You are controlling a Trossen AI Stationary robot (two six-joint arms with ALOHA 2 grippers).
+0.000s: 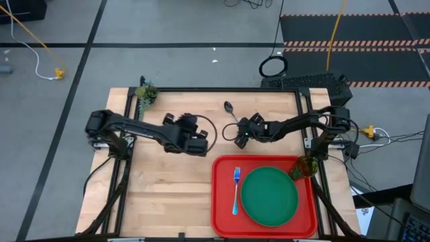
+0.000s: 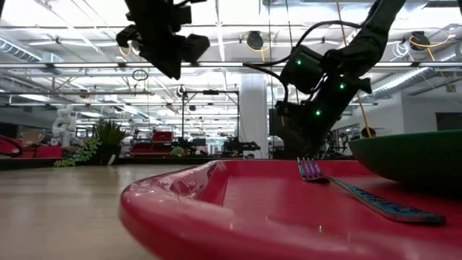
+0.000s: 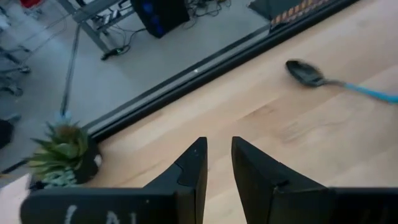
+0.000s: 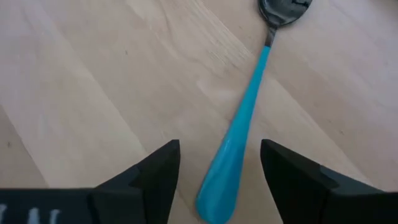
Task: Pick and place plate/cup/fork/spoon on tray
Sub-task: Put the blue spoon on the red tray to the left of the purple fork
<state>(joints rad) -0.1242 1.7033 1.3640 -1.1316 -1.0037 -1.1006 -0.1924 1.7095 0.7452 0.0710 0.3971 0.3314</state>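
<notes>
The red tray (image 1: pixel 224 202) lies at the table's near right. On it rest the dark-green plate (image 1: pixel 269 195) and the fork (image 1: pixel 236 190), left of the plate. The olive cup (image 1: pixel 306 166) stands at the tray's far right corner. The spoon (image 1: pixel 231 113) lies flat on the bare table, beyond the tray, dark bowl (image 4: pixel 283 10) toward the far edge, light-blue handle (image 4: pixel 236 143) toward my right gripper. My right gripper (image 4: pixel 219 168) is open, low over the table, its fingers either side of the handle's free end without touching. My left gripper (image 3: pixel 217 155) is open, raised over the table's middle.
A small potted plant (image 1: pixel 146 94) stands at the table's far left corner. Bare wood lies left of the tray and between the two arms. Beyond the far edge are a floor, cables and a black case (image 1: pixel 306 83).
</notes>
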